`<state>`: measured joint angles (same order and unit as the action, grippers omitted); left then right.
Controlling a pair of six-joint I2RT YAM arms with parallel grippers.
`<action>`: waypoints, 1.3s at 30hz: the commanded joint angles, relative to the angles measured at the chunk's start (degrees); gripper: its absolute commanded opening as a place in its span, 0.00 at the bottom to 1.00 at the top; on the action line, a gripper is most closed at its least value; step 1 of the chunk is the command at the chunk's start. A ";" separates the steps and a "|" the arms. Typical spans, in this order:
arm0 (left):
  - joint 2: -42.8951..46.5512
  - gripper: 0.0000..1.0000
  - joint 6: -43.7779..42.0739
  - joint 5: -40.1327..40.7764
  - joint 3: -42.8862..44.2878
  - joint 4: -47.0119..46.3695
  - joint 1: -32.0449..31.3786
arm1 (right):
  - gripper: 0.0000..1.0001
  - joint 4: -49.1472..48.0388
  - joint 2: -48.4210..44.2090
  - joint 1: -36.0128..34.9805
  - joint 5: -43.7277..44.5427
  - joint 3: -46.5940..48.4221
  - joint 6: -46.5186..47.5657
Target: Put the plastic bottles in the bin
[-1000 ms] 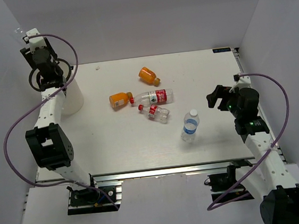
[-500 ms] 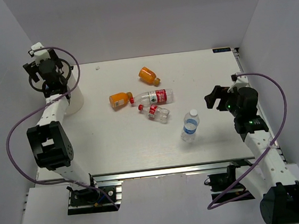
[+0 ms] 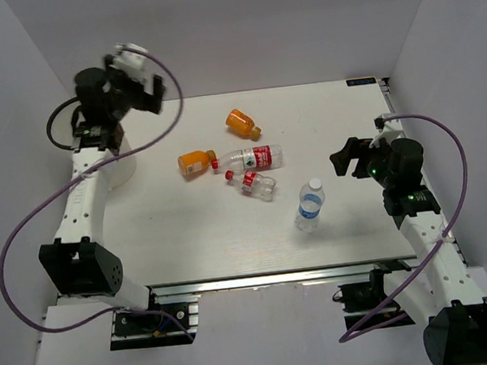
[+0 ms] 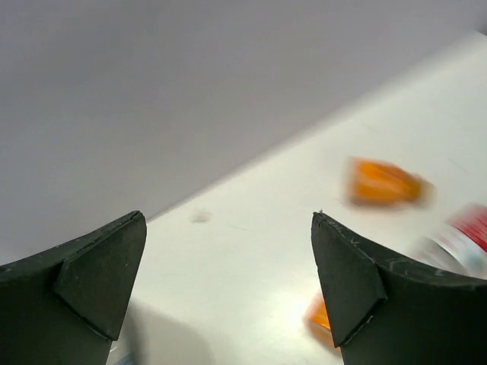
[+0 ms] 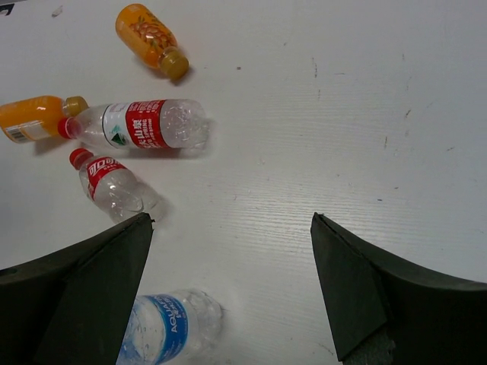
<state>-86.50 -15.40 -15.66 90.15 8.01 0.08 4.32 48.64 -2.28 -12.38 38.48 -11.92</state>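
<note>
**Inspector:** Bin and pincers?
**Assistant:** On the table [image 3: 189, 240], far left: white bin [image 3: 125, 164], partly hidden by the left arm. Left gripper [image 4: 227, 228] spread wide, holding nothing. Right gripper [image 5: 230, 222] likewise.
**Inspector:** Bottles?
**Assistant:** Blue-label bottle [image 3: 310, 203] upright. Two red-label bottles [image 3: 250, 157] and two orange bottles [image 3: 193, 162] lying mid-table.

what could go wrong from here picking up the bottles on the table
1. The blue-label bottle stands upright near the open right tool; a glancing touch could topple it.
2. The nearer orange bottle, the long red-label bottle and the small red-label bottle lie bunched together; closing on one may shove the others.
3. The left arm crosses right by the bin, so a swing might knock it.
</note>
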 commanded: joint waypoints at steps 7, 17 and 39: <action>-12.72 0.98 -16.68 -17.30 0.56 27.23 -7.81 | 0.89 -1.15 -2.06 0.09 0.87 0.28 -0.12; -25.11 0.98 -24.59 -16.77 2.75 33.12 -10.71 | 0.89 -0.80 -1.71 0.09 1.66 0.10 0.50; -29.55 0.50 -18.79 -8.44 4.87 29.80 -10.62 | 0.89 -1.59 -1.88 0.09 0.52 -0.25 0.67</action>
<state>-123.52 -35.33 -25.74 94.96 39.90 -10.72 4.54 47.27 -2.28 -11.31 38.44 -11.60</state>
